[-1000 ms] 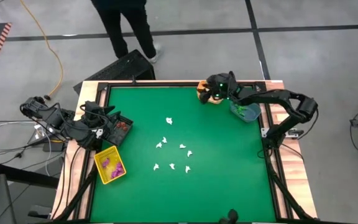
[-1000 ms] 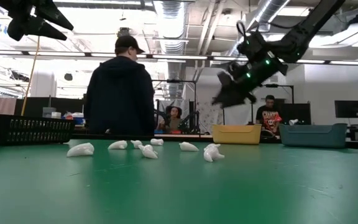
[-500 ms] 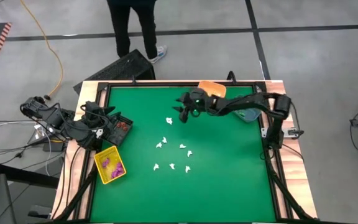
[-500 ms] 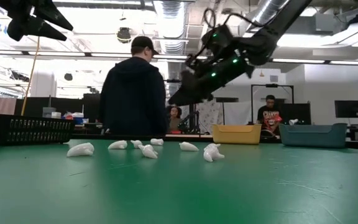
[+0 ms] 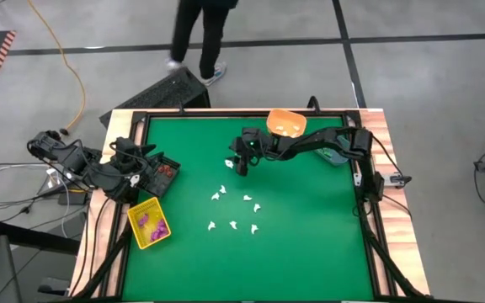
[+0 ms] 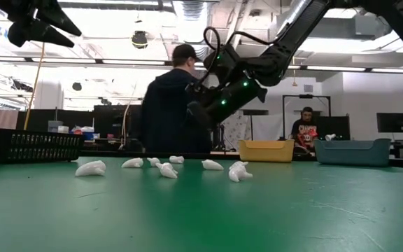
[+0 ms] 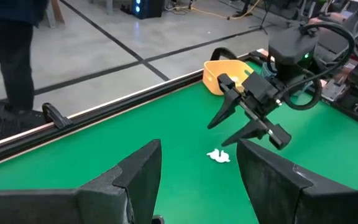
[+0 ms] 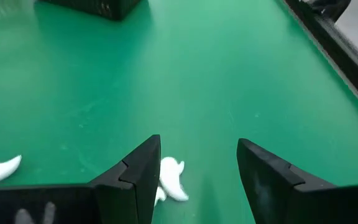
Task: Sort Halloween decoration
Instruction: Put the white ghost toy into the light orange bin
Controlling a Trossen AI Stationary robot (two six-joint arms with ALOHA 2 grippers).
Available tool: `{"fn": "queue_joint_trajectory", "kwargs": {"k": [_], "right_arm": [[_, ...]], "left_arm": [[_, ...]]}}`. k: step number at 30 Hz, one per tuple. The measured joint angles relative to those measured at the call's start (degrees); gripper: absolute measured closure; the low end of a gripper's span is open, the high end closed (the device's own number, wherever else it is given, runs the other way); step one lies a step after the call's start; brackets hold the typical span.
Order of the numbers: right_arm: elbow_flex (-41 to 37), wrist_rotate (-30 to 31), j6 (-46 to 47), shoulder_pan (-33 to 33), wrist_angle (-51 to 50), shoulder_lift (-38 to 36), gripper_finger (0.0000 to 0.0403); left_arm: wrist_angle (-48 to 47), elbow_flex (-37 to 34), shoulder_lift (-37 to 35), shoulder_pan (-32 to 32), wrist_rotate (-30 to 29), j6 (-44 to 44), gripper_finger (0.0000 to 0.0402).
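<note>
The likeliest slip is one finger landing on the white trinket (image 8: 169, 181) and flicking it aside — it lies just under the right gripper (image 8: 197, 171), nearer one finger than the middle of the gap, not touched. Jaws stand wide, empty. The left gripper (image 7: 197, 180), also spread and empty, waits far off.
</note>
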Motion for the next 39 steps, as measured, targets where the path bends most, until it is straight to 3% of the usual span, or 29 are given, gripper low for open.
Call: {"fn": "queue_joint_trajectory", "kwargs": {"k": [11, 24, 39], "right_arm": [[0.04, 2.85, -0.17, 0.10, -6.30, 0.03, 0.0195], [0.06, 5.11, -2.30, 3.50, -4.94, 0.85, 0.0195], [0.46, 5.44, 1.60, 5.54, -4.65, 4.49, 0.0207]], "left_arm": [[-0.33, 0.00, -0.01, 0.00, 0.00, 0.02, 0.0202], [-0.30, 0.00, -0.02, 0.00, -0.02, 0.02, 0.0202], [-0.38, 0.00, -0.02, 0.01, 0.54, -0.46, 0.0202]]}}
